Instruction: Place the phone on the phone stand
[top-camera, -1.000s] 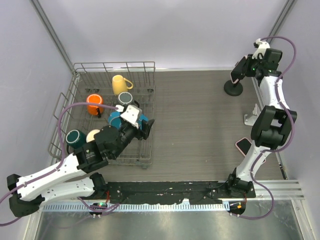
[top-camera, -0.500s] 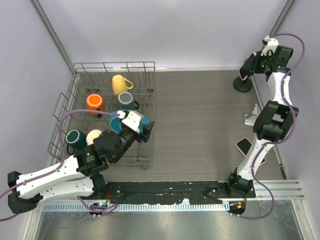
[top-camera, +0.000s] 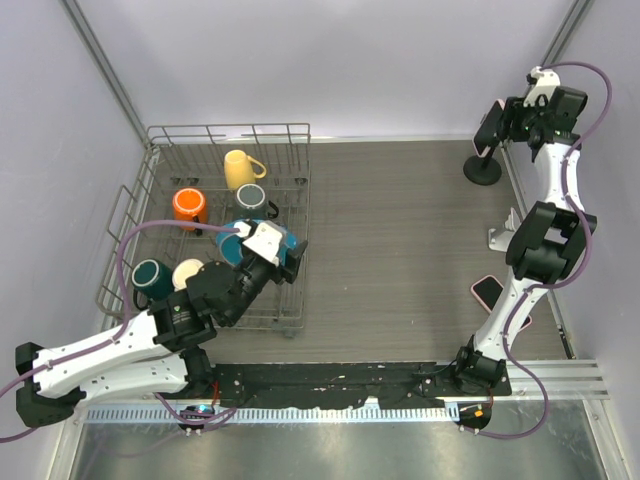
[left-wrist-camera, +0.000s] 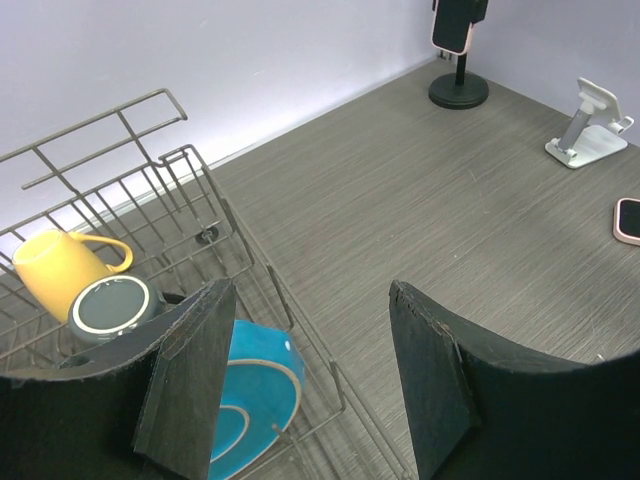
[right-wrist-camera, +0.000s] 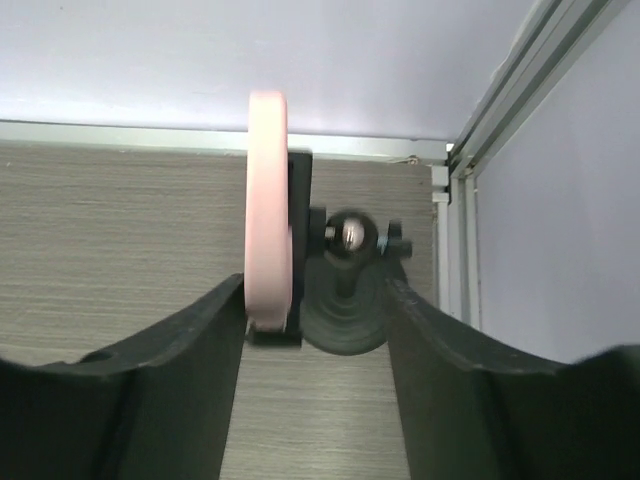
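Where the overhead camera looks down, the right gripper (top-camera: 498, 128) hangs at the far right corner above the phone stand (top-camera: 482, 171). Only the stand's disc base shows plainly, and the fingers' spacing cannot be read here. The left gripper (top-camera: 289, 251) is over the wire rack (top-camera: 160, 135).

From the left wrist, the two fingers (left-wrist-camera: 185, 385) are apart with nothing between them. Far off, the phone (left-wrist-camera: 452, 28) sits upright atop the stand's post, its top cut off by the frame edge. A second phone (left-wrist-camera: 629, 220) is clipped at the right edge.

From the right wrist, the phone appears edge-on as a pink strip against the black holder. The jaws are spread to either side of phone and stand. Whether the left finger (right-wrist-camera: 150, 390) touches the phone's lower end is unclear.
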